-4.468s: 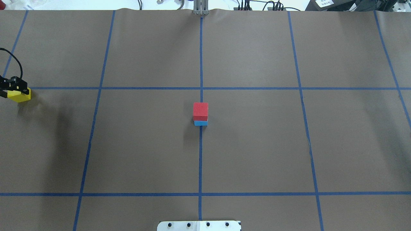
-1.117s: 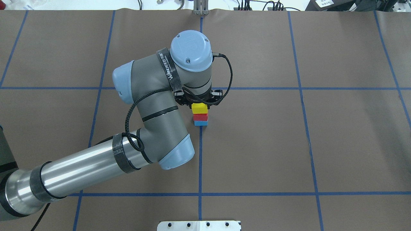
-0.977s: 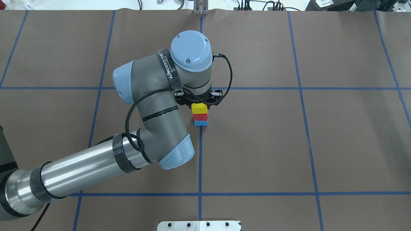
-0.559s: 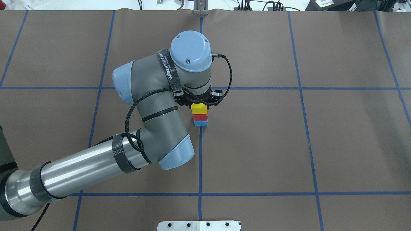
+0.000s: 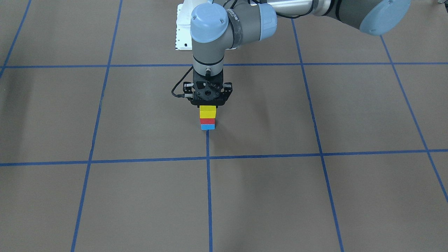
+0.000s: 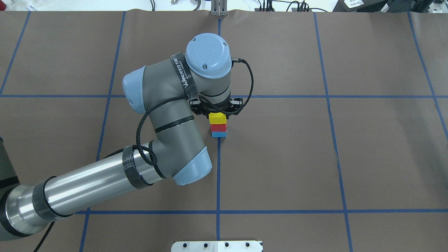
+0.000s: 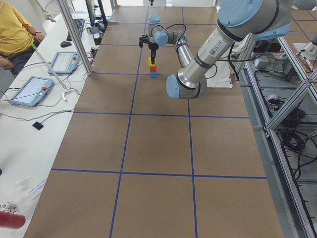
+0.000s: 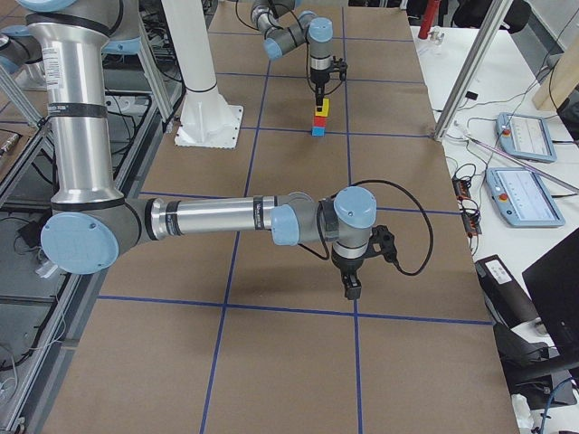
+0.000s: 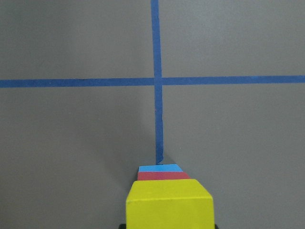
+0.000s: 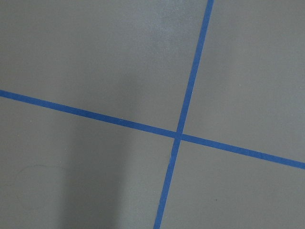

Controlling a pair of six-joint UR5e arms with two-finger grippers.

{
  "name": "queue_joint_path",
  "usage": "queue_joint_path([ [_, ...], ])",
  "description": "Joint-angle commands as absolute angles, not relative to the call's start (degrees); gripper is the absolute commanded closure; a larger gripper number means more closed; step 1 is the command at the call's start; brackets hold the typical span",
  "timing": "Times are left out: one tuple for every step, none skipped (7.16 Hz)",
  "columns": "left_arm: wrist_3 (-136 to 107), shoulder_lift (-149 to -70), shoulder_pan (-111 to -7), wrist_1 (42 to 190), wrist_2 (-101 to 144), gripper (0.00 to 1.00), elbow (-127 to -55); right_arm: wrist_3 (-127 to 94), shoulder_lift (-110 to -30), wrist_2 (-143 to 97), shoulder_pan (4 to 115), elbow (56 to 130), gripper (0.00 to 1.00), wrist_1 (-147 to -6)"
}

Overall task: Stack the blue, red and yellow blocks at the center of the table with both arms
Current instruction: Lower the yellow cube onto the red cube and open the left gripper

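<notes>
Resting on the red block (image 5: 207, 121) over the blue block (image 5: 207, 126), the yellow block (image 5: 207, 112) was clasped by the left hand (image 5: 208, 106) directly above; how open the right hand (image 8: 349, 287) was could not be told.

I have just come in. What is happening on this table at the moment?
The left gripper is at the top of a three-block stack at the middle of the table: the yellow block on the red block on the blue block. It sits around the yellow block's top; it grips the block. The right gripper hangs over the table, away from the stack.
</notes>
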State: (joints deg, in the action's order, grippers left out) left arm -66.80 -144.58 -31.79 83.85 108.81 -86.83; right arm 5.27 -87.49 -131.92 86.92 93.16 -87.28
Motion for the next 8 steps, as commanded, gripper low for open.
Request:
queue_joint_path([
  [-66.8,-144.6,-31.6,83.8,108.8,0.84,-86.8,5.3,-87.5,-131.9,86.8,93.2,0.00,-87.3],
  [-66.8,-144.6,-31.6,83.9,108.7,0.74,-86.8,5.3,-87.5,-131.9,86.8,93.2,0.00,-87.3],
  [-66.7,-144.6,-31.5,83.9,108.7,0.68,-86.9,5.3,-87.5,-131.9,86.9,93.2,0.00,-87.3],
  [-66.7,-144.6,-31.4,83.9,108.6,0.65,-86.9,5.3,-87.5,-131.9,86.9,93.2,0.00,-87.3],
  [-66.7,-144.6,-31.3,83.9,108.0,0.61,-86.9,5.3,-87.5,-131.9,86.9,93.2,0.00,-87.3],
  [-66.6,-144.6,-31.3,83.9,108.0,0.60,-86.8,5.3,-87.5,-131.9,86.8,93.2,0.00,-87.3],
  [-66.6,-144.5,-31.3,83.9,108.0,0.59,-86.9,5.3,-87.5,-131.9,86.9,93.2,0.00,-87.3],
  [-66.5,-144.4,-31.3,83.9,108.0,0.56,-86.8,5.3,-87.5,-131.9,86.9,93.2,0.00,-87.3],
])
